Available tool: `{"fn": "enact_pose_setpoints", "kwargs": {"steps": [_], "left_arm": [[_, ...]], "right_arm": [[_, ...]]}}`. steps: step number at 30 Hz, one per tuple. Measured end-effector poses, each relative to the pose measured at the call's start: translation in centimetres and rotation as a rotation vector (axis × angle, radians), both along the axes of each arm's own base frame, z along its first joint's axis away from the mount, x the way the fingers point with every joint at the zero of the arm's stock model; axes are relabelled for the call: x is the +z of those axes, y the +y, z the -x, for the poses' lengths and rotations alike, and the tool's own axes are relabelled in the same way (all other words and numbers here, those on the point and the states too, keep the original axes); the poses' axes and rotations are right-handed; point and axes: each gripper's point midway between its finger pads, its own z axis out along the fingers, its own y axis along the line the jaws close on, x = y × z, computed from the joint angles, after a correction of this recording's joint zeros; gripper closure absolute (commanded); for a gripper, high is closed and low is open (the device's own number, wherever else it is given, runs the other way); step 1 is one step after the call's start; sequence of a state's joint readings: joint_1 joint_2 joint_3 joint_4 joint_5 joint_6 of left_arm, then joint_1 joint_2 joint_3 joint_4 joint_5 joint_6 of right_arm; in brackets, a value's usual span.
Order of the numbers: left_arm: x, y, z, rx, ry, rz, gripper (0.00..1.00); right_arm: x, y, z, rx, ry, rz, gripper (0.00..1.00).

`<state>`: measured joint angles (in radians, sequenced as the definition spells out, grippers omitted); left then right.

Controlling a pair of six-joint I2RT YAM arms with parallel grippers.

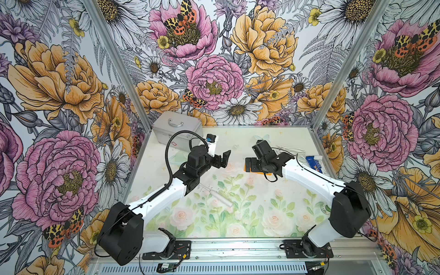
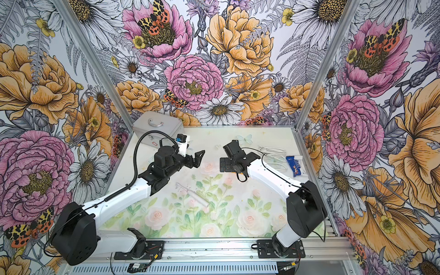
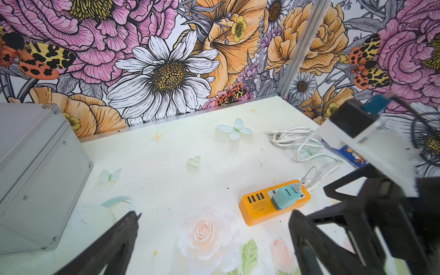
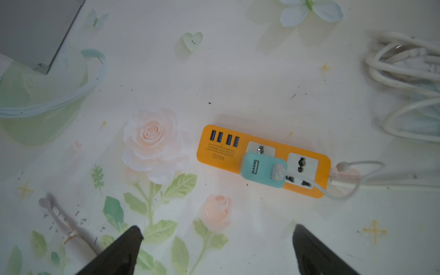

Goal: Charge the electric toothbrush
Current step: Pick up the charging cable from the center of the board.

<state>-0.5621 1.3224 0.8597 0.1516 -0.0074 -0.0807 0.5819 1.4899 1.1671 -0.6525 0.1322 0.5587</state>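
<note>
The electric toothbrush (image 1: 221, 197) (image 2: 199, 197) lies flat on the floral mat, below and between the two arms, and nothing touches it. In the right wrist view its thin neck and brush head (image 4: 51, 210) point away from my fingers. My left gripper (image 1: 223, 159) (image 3: 215, 219) hangs open and empty above the mat. My right gripper (image 1: 253, 154) (image 4: 217, 228) is open and empty over the orange power strip (image 4: 221, 152) (image 3: 259, 210). A teal plug adapter (image 4: 262, 170) with a thin white cable (image 4: 345, 191) sits in the strip.
A silver case (image 1: 176, 128) stands at the back left, with a pale green mask (image 4: 47, 100) beside it. A thick coiled white cord (image 1: 289, 150) (image 3: 292, 139) and a blue packet (image 1: 314, 163) lie at the back right. Flowered walls close in three sides.
</note>
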Motion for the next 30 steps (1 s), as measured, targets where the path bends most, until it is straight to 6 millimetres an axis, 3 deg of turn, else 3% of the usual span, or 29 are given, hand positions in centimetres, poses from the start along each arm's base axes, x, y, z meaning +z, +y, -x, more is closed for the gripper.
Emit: {"fn": "enact_pose_setpoints", "kwargs": {"steps": [3,6,8,11,16,19,23,30], "left_arm": [[0.2,0.0,-0.8,0.008,0.022,-0.015,0.01],[0.0,-0.3,-1.2,0.001,0.030,-0.042,0.01],[-0.8,-0.6,-0.9,-0.015,0.033,-0.098,0.01],[-2.4,-2.0,0.3,-0.067,0.043,-0.247,0.01],[-5.0,-4.7,2.9,-0.195,0.034,-0.521,0.01],[-6.9,-4.9,4.2,-0.260,0.048,-0.638,0.01],[-7.8,-4.6,4.9,-0.304,0.038,-0.727,0.01],[-10.1,-5.1,6.1,-0.373,0.054,-0.836,0.02]], "right_arm": [[1.4,-2.5,1.4,-0.033,-0.012,-0.031,0.02],[2.1,-6.5,1.2,-0.133,-0.021,-0.031,0.03],[1.7,-9.1,0.9,-0.204,-0.011,-0.015,0.06],[0.2,-11.4,0.8,-0.257,0.035,0.016,0.07],[-2.8,-13.5,0.4,-0.293,0.122,0.071,0.10],[-3.8,-14.6,0.2,-0.300,0.153,0.096,0.14],[-4.4,-15.4,-0.1,-0.299,0.171,0.110,0.25],[-5.5,-15.2,-0.5,-0.263,0.207,0.081,0.44]]}}
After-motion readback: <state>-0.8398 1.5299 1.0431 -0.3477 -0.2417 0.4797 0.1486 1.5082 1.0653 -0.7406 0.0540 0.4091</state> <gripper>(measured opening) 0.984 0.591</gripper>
